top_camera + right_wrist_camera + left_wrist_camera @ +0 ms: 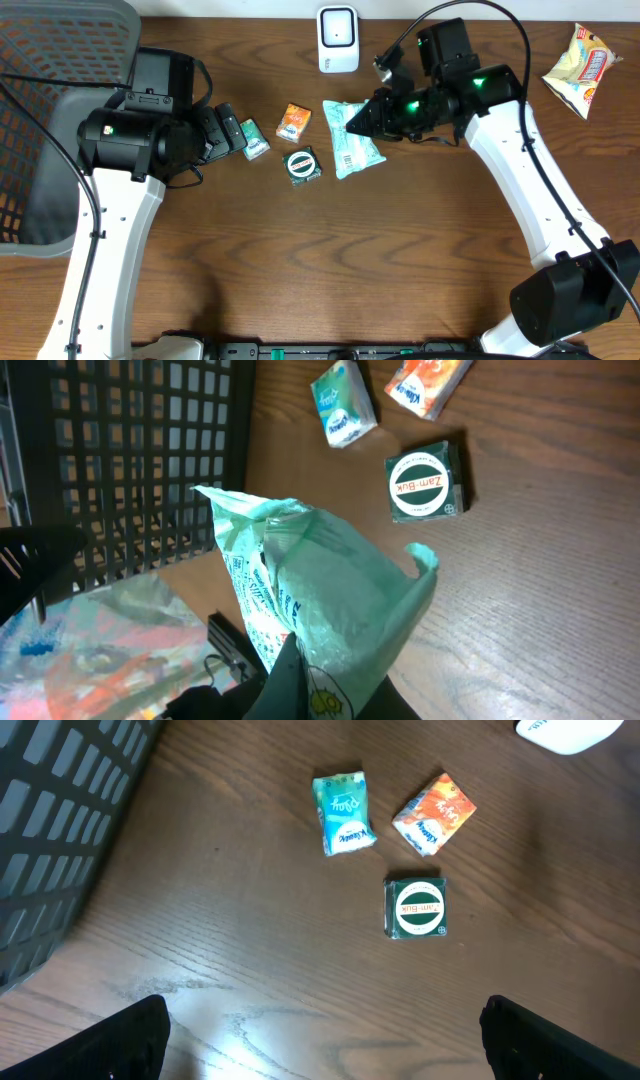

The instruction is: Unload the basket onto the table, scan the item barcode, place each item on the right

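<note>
My right gripper (pixel 364 118) is shut on one end of a pale green plastic packet (pixel 352 140) at the middle of the table. From overhead a barcode shows on the packet's upper face. In the right wrist view the green packet (pixel 320 590) rises crumpled from my right gripper (pixel 330 695), above the wood. A white scanner (pixel 338 38) stands at the back edge, just behind the packet. My left gripper (pixel 232 133) is open beside a small teal packet (pixel 254 139). In its own view the left gripper (pixel 325 1045) has only bare table between its fingers.
An orange packet (pixel 293 121) and a dark green square tin (pixel 303 165) lie left of the held packet. A black mesh basket (pixel 50 120) fills the left side. A yellow snack bag (pixel 580 68) lies at the far right.
</note>
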You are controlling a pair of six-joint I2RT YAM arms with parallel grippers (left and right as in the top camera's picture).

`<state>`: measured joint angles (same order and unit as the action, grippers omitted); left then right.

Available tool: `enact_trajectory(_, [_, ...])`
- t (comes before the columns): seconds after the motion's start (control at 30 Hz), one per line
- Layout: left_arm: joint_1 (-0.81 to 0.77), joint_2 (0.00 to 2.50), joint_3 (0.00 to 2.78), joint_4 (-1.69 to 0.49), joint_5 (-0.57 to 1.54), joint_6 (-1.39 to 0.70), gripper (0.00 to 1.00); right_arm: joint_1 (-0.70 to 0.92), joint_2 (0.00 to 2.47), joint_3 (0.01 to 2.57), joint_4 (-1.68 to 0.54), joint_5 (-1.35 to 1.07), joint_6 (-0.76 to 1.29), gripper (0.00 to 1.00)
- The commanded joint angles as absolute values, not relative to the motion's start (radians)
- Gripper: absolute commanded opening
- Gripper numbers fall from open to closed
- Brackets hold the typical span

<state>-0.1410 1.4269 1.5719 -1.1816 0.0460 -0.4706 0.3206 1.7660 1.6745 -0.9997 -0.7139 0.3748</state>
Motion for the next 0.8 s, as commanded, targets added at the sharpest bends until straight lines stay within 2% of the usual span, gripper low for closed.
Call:
enact_trajectory(0.0, [-0.139, 1.422, 1.581, -1.185, 0.036, -0.465, 0.98, 0.324, 1.765, 1.671, -1.002, -0.705, 0.408, 0.01])
enact_trajectory(0.77, [-0.139, 1.422, 1.581, -1.185, 0.036, -0.465, 0.98, 0.334, 1.766, 1.671, -1.051, -0.523, 0.408, 0.01])
